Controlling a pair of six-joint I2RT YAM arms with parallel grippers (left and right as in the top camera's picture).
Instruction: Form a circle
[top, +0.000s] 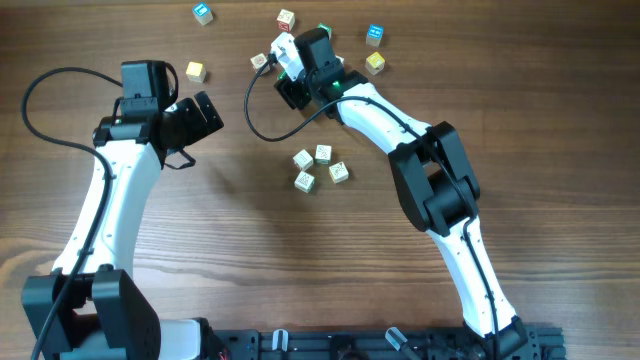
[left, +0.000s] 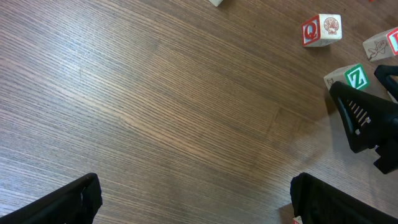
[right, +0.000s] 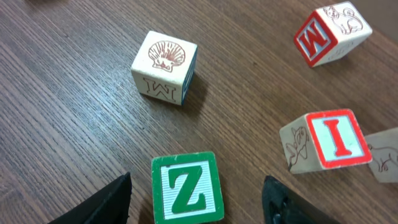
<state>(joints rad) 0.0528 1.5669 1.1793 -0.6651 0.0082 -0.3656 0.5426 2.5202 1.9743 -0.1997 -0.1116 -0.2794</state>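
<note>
Your left claw (left: 196, 186) is hovering spread wide; your right claw (right: 196, 186) is straddling the green Z cube (right: 185, 191), spread with gaps either side, well apart from the circle (top: 318, 166).

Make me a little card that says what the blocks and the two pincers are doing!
block cluster: four blocks close together mid-table, gaps between them
right pincer: open, fingers either side of the green Z block, not touching it
left pincer: open, over bare wooden table
loose blocks nearby: shell block, red I block, red M block
</note>
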